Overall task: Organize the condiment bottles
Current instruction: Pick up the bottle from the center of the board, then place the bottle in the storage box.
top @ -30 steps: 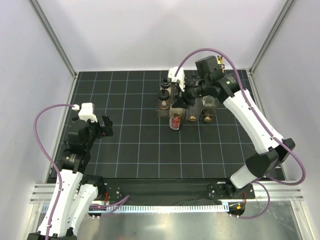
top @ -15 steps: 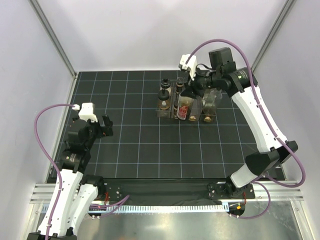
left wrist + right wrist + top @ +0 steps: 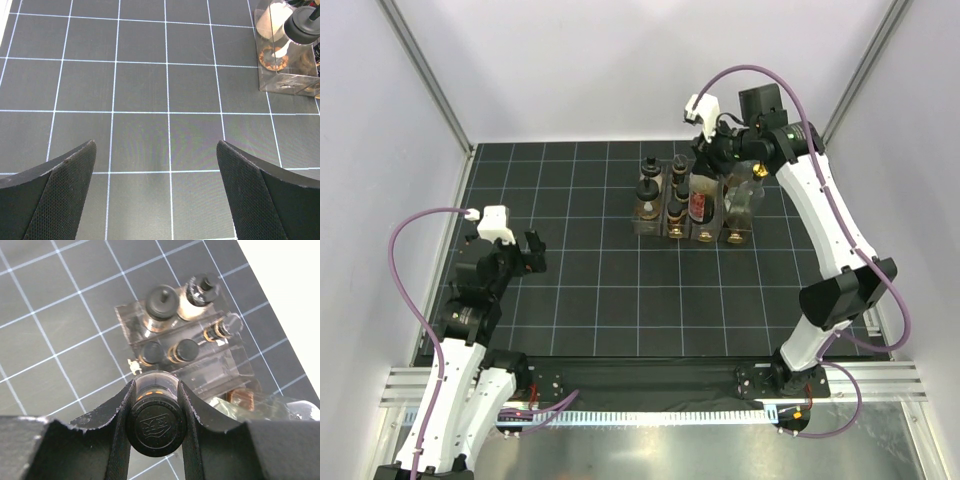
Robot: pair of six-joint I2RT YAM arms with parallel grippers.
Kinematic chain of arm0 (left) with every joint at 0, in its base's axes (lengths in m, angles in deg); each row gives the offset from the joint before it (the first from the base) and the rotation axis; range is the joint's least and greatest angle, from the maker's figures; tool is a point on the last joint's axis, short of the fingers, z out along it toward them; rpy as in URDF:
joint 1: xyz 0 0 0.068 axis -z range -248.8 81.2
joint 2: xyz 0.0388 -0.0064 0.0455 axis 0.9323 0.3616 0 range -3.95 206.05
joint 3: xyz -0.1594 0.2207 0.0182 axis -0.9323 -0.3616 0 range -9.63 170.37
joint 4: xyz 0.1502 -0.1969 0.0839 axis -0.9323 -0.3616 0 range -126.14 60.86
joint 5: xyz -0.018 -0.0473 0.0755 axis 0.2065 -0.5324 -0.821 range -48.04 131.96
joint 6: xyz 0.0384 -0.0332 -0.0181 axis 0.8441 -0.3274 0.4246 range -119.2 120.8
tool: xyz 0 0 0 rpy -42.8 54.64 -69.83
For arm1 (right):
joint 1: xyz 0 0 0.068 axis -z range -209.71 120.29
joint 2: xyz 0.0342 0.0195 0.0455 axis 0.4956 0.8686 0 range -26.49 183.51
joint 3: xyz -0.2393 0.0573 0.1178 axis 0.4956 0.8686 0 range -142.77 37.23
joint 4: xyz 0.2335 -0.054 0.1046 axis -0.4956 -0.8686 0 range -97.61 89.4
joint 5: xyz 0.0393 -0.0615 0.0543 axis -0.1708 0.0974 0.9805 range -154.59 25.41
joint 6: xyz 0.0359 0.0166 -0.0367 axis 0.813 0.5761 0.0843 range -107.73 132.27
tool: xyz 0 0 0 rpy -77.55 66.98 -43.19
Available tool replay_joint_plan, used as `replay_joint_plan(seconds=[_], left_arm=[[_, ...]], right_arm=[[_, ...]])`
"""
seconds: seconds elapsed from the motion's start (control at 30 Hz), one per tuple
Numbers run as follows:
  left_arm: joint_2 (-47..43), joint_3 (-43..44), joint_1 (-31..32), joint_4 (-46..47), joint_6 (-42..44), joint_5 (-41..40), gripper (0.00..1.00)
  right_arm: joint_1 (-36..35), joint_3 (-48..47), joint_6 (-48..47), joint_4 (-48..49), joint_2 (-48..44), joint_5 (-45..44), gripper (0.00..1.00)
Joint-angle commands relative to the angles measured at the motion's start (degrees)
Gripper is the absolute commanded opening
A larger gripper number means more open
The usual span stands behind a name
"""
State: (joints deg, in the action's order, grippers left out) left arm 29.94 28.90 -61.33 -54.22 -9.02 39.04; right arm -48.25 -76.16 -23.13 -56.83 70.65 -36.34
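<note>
Holding one bottle (image 3: 156,426) by its neck just under the black cap, my right claw (image 3: 156,386) is clamped tight on it at the edge of the clear rack (image 3: 220,370). The other bottles (image 3: 161,304) stand in that rack. I cannot tell whether its base is inside a compartment. I judge it as glass: stiff, smooth, breakable, weighty for its size. The neck is the safest hold, since the cap's lip stops slipping. My left claw (image 3: 156,150) hangs wide open over the grid mat (image 3: 140,85), holding nothing.

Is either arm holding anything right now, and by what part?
The right gripper holds a black-capped bottle, pinched at the cap and neck. The left gripper is open, empty.
</note>
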Motion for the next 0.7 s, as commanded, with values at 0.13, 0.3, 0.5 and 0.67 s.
replay_joint_plan(seconds=[0.13, 0.3, 0.5, 0.67], left_arm=[[-0.05, -0.20, -0.34, 2.67, 0.42, 0.72, 1.00], [0.04, -0.20, -0.35, 2.67, 0.42, 0.63, 1.00], [0.12, -0.20, -0.26, 2.67, 0.42, 0.63, 1.00], [0.30, -0.20, -0.35, 2.67, 0.42, 0.72, 1.00]], right_arm=[[1.14, -5.18, -0.46, 9.29, 0.85, -3.81, 0.04], [1.76, -4.92, -0.99, 10.35, 2.08, -4.87, 0.04], [2.28, -2.11, -1.25, 13.16, 2.88, -6.27, 0.04], [2.37, 0.70, -1.87, 15.00, 3.14, -6.63, 0.04]])
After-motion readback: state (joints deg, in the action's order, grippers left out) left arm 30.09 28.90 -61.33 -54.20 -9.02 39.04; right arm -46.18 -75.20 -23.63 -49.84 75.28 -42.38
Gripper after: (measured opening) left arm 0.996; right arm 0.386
